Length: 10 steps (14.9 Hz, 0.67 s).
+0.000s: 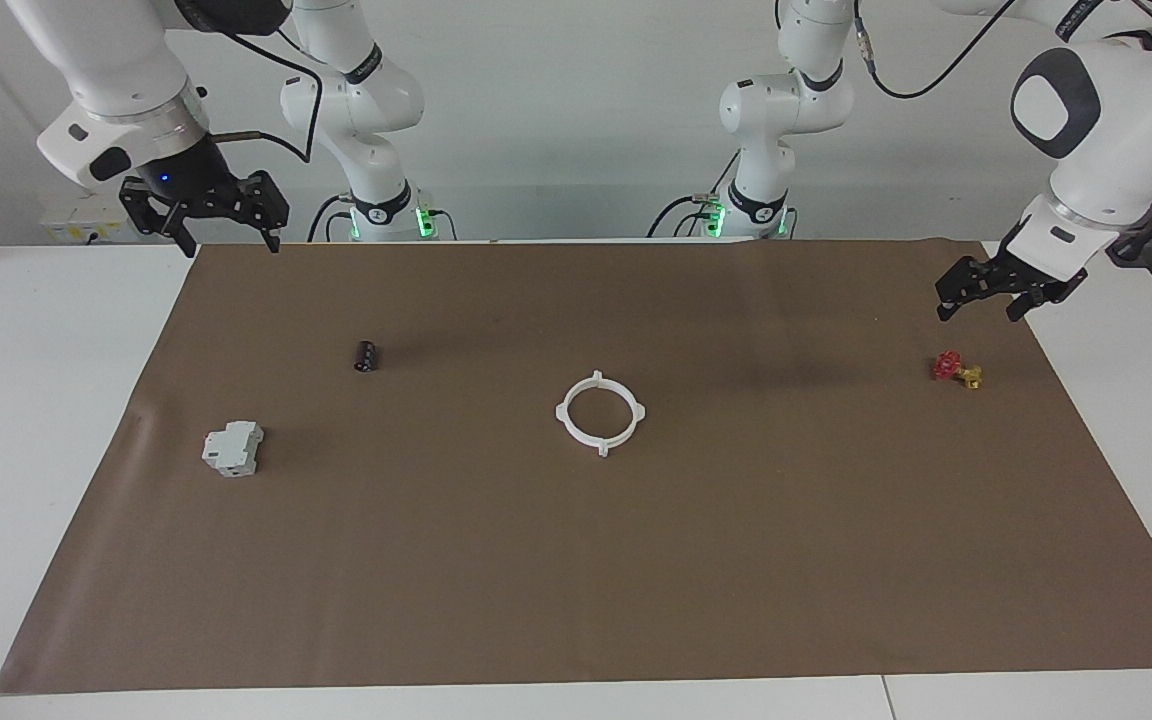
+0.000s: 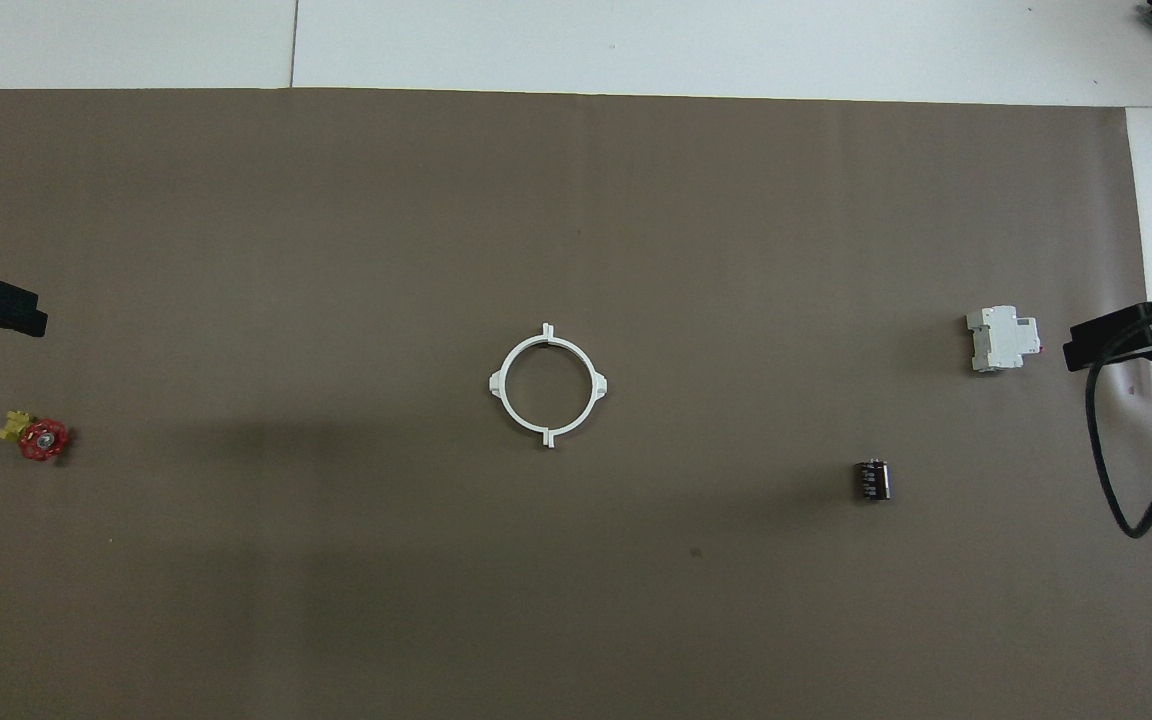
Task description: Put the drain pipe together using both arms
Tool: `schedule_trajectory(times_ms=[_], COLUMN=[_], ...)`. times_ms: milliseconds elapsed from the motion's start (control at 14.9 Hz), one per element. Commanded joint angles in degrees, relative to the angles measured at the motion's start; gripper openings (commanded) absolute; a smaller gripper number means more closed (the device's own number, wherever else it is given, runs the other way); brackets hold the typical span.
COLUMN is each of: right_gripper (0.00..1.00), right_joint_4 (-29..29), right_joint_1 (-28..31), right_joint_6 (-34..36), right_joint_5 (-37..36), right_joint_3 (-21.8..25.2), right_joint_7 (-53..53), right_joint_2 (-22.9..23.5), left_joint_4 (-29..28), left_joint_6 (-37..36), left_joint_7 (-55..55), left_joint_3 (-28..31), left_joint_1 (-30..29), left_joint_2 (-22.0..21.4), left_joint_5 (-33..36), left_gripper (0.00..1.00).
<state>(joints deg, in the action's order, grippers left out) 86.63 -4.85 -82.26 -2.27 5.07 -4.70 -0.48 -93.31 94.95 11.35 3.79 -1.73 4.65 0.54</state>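
- Up near my bases, my right gripper (image 1: 226, 222) hung in the air over the brown mat's (image 1: 576, 560) edge at my right arm's end, fingers spread apart and holding nothing.
- My left gripper (image 1: 996, 298) hovered over the mat's edge at my left arm's end, fingers apart, above the red-and-brass valve (image 1: 956, 369).
- Nearest me on the mat lay a small black cylinder (image 1: 366, 355).
- Farther out, the drain pipe (image 1: 600, 410) sat at the mat's middle, both halves joined as one ring, touched by neither gripper.
- Farthest lay the grey-white block (image 1: 233, 448), toward my right arm's end.
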Motion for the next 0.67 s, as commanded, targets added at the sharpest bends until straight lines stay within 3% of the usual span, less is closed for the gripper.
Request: schedule_trajectory(times_ms=[0,604], right_gripper=[1.0,1.0], right_joint_4=[0.91,0.91], right_joint_1=[0.72,0.72], right_joint_6=[-0.62,-0.62], right_joint_5=[1.39,1.39], right_joint_3=[-0.15,-0.15], right_joint_7=[-1.36,-1.36], right_joint_2=[-0.84,-0.84], left_joint_4=[0.06,0.94], left_joint_6=[-0.21,-1.52], left_joint_7=[0.96,0.26], left_joint_3=[0.52,0.61], left_joint_1=[0.5,1.38], left_joint_2=[-0.61,-0.96], left_joint_5=[-0.89,-0.81], left_gripper=[1.0,1.0])
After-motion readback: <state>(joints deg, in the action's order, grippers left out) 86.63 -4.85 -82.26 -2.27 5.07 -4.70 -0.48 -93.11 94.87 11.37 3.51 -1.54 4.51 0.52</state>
